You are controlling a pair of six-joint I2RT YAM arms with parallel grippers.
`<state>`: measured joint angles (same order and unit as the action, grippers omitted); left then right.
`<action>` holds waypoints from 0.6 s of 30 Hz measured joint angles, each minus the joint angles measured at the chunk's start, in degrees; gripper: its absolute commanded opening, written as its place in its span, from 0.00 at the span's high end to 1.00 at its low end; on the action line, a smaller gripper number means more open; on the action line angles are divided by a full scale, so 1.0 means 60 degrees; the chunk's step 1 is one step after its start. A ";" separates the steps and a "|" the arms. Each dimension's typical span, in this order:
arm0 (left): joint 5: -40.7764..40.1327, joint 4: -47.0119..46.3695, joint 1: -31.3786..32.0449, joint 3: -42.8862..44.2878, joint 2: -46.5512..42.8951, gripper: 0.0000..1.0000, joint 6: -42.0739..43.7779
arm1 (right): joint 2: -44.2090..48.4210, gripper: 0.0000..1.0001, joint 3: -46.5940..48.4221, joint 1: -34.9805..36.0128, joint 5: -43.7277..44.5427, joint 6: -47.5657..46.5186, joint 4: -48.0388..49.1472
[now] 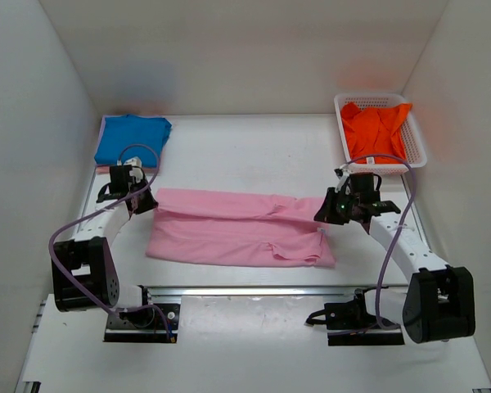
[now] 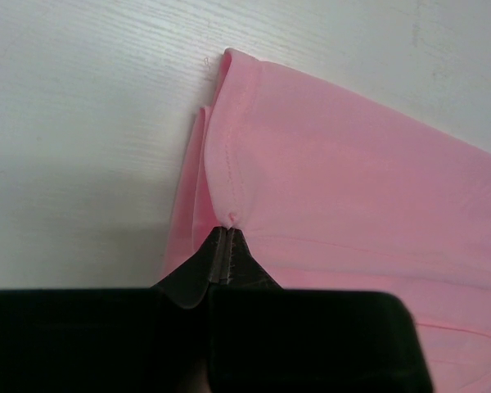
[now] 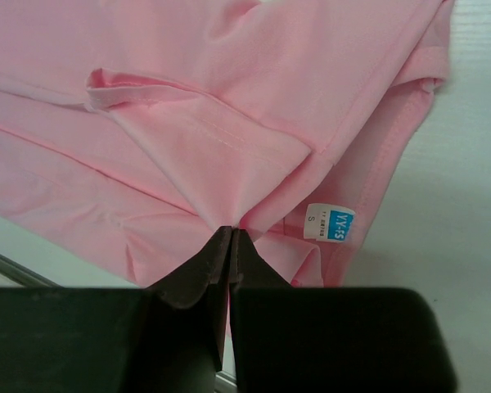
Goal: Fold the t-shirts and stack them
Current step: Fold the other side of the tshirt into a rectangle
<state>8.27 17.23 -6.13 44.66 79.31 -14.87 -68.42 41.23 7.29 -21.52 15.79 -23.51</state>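
Only the overhead view takes in all three shirts. The pink t-shirt (image 1: 237,228) lies folded into a long band across the middle of the worktop (image 1: 254,151), nearer the front edge. The blue t-shirt (image 1: 131,137) sits folded at the far left corner, and the orange t-shirt (image 1: 375,129) is bunched in the white lattice basket (image 1: 420,154) at the far right corner. The wrist views see none of that but give detail lost from above. The left one shows a stitched hem at the pink shirt's left end, with a second layer peeking out beneath it. The right one shows a small blue and white size label (image 3: 330,223) (it reads S) among overlapping folds at the right end.

The worktop is white with a faint grain, and plain white walls (image 1: 229,49) close it in on three sides.

The left gripper (image 2: 227,228) has its jaws pressed together on a pinch of the pink hem, the cloth puckering at the tips. The right gripper (image 3: 231,233) is likewise clamped on a fold of pink fabric just beside the label
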 measured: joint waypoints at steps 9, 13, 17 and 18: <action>-0.0211 0.0168 -0.0004 -0.0317 -0.0200 1.00 -0.0040 | 0.0827 1.00 -0.0550 0.0160 -0.0091 0.0204 -0.0022; -0.0291 0.0219 -0.0015 -0.0331 -0.0200 1.00 -0.0106 | 0.1191 1.00 -0.0743 0.0353 -0.0080 0.0350 -0.0066; -0.0313 0.0273 -0.0015 -0.0324 -0.0113 0.91 -0.0168 | 0.1698 1.00 -0.1228 0.0630 -0.0033 0.0503 -0.0127; -0.0324 0.0335 -0.0015 -0.0306 -0.0058 0.71 -0.0182 | 0.1781 1.00 -0.1351 0.0659 -0.0029 0.0554 -0.0204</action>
<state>6.33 19.25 -6.22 42.83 78.96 -15.97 -57.74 33.12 11.25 -21.69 19.11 -24.73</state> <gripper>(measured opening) 0.062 0.001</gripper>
